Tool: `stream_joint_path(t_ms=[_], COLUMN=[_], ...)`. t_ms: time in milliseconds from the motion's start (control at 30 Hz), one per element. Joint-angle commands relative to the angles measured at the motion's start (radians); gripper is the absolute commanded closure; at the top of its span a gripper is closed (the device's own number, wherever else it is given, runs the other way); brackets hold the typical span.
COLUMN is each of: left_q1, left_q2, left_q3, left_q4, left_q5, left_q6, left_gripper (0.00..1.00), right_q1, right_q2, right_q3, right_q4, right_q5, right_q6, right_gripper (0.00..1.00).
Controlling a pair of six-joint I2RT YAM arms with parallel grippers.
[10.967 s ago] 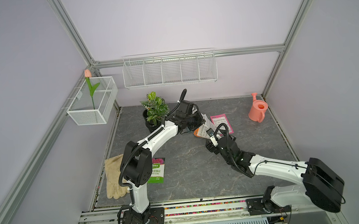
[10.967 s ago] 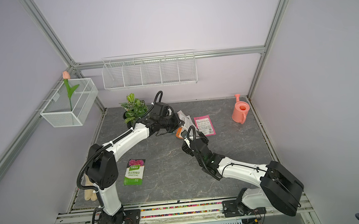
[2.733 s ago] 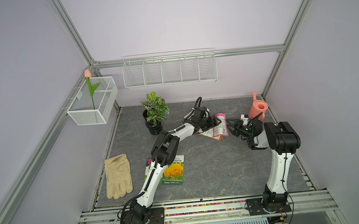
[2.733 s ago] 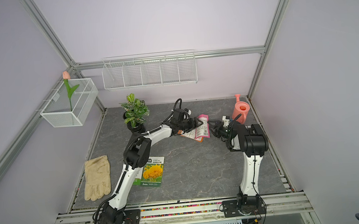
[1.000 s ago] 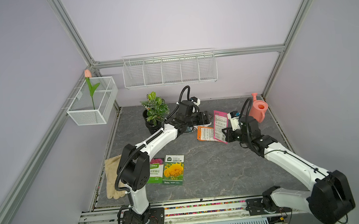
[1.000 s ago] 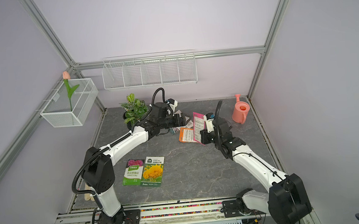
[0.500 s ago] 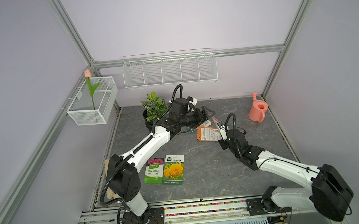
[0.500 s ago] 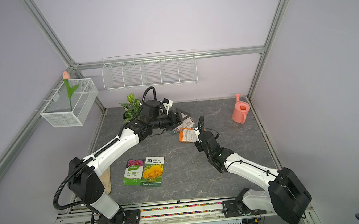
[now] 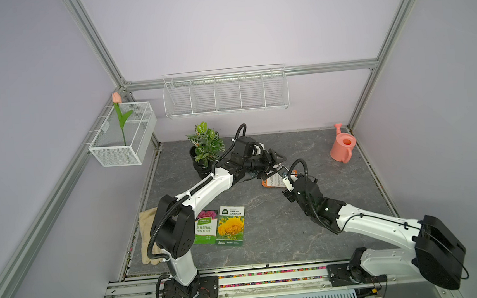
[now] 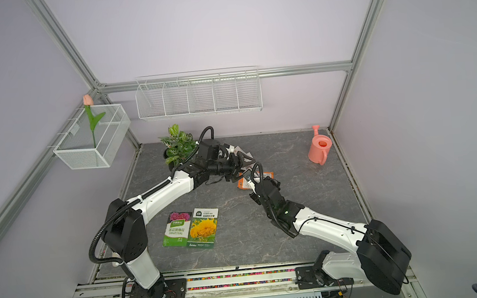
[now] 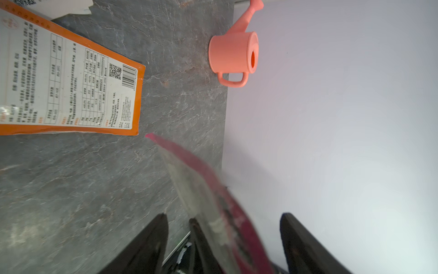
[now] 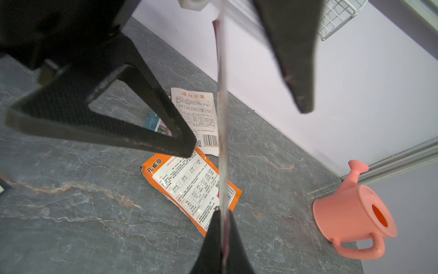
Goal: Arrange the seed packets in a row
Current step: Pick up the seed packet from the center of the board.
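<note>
Passing the pink packet [image 12: 221, 118] from pincer to pincer, in the air above the orange-backed packet [image 12: 192, 189].
Its edge is pinched tight by the right gripper [image 12: 222, 213]; the left gripper [image 11: 222, 217] stands wide around it, not touching. If the right lets go before the left bites, I judge the limp sheet drops or twists askew.

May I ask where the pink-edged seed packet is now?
Right wrist view: the pink-edged packet is pinched in the right gripper, between the open fingers of the left gripper, near the orange packet.
</note>
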Motion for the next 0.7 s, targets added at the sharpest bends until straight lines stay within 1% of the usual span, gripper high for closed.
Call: stream_joint_path(t_ms=[0, 100, 133, 200, 233, 267, 300, 333, 367, 400, 433, 467, 500, 533, 600, 667], left_q1=[0.005, 0.008, 0.007, 0.009, 0.009, 0.009, 0.01, 0.012, 0.017, 0.026, 0.034, 0.045, 0.058, 0.066, 0.078, 0.079], left_q2=[0.003, -0.002, -0.002, 0.002, 0.003, 0.004, 0.005, 0.005, 0.005, 0.007, 0.01, 0.016, 0.028, 0.039, 0.057, 0.052], left_q3=[0.028, 0.037, 0.042, 0.053, 0.055, 0.056, 0.058, 0.064, 0.071, 0.083, 0.097, 0.125, 0.156, 0.176, 0.194, 0.184], left_q4=[0.027, -0.016, -0.032, -0.054, -0.061, -0.066, -0.077, -0.093, -0.12, -0.159, -0.203, -0.275, -0.369, -0.435, -0.536, -0.597], left_q5=[0.026, 0.024, 0.025, 0.026, 0.025, 0.027, 0.027, 0.028, 0.024, 0.021, 0.018, 0.01, 0.0, -0.005, 0.012, 0.04], left_q6=[-0.026, 0.0, 0.008, 0.028, 0.038, 0.05, 0.06, 0.111, 0.16, 0.234, 0.307, 0.411, 0.515, 0.597, 0.752, 0.867], left_gripper=[0.6, 0.95, 1.0, 1.0, 1.0, 1.0, 1.0, 1.0, 1.0, 1.0, 1.0, 1.0, 1.0, 1.0, 1.0, 1.0], right_q1=[0.009, 0.01, 0.01, 0.009, 0.01, 0.009, 0.009, 0.009, 0.006, -0.004, -0.024, -0.06, -0.116, -0.169, -0.275, -0.299], right_q2=[0.024, 0.038, 0.041, 0.048, 0.053, 0.055, 0.052, 0.045, 0.027, 0.0, -0.03, -0.066, -0.101, -0.129, -0.182, -0.231], right_q3=[-0.002, 0.0, 0.003, 0.011, 0.015, 0.019, 0.027, 0.037, 0.049, 0.059, 0.077, 0.102, 0.124, 0.141, 0.167, 0.188], right_q4=[0.028, 0.029, 0.026, 0.018, 0.012, 0.007, -0.01, -0.035, -0.077, -0.13, -0.196, -0.284, -0.367, -0.422, -0.506, -0.546], right_q5=[0.058, 0.069, 0.069, 0.075, 0.076, 0.079, 0.078, 0.075, 0.062, 0.025, -0.049, -0.151, -0.293, -0.43, -0.713, -0.841], right_q6=[-0.035, -0.026, -0.023, -0.016, -0.011, -0.003, 0.016, 0.041, 0.072, 0.115, 0.159, 0.226, 0.291, 0.341, 0.433, 0.475], right_gripper=[0.93, 0.93, 0.92, 0.89, 0.82, 0.64, 0.42, 0.3, 0.19, 0.08, 0.04, 0.01, 0.0, 0.01, 0.02, 0.02])
